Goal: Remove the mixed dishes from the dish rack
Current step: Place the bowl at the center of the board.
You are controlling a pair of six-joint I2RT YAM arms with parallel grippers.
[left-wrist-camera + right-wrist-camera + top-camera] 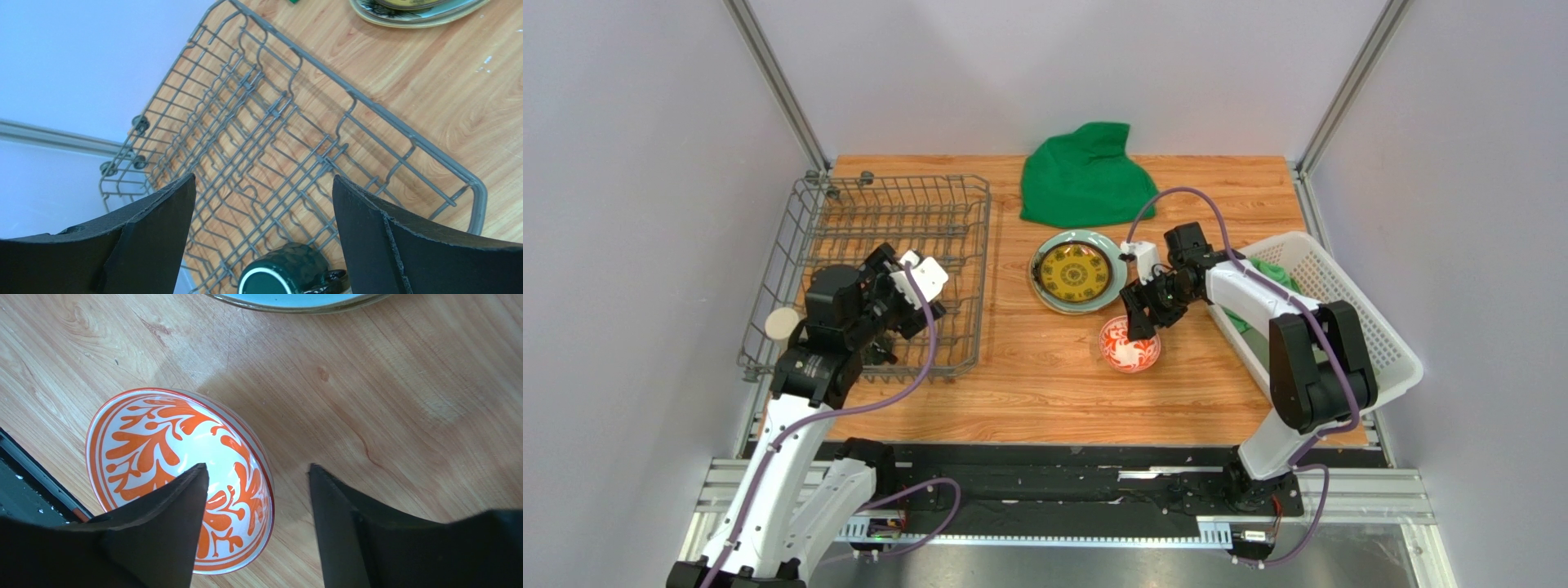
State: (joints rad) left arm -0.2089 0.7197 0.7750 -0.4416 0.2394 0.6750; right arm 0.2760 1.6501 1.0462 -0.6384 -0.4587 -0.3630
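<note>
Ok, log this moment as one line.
left tool open above dark teal mug in dish rack | right tool open, straddling rim of red-and-white bowl on table | mug not yet unloaded

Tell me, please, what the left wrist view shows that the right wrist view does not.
Only the left wrist view shows the rectangular grey wire dish rack, with a dark teal mug at the frame's bottom edge, below the open left hand. Only the right wrist view shows the red-and-white patterned bowl, its rim passing between the fingers of the open right hand. Both show the wooden tabletop and an edge of the pale green plate.
</note>
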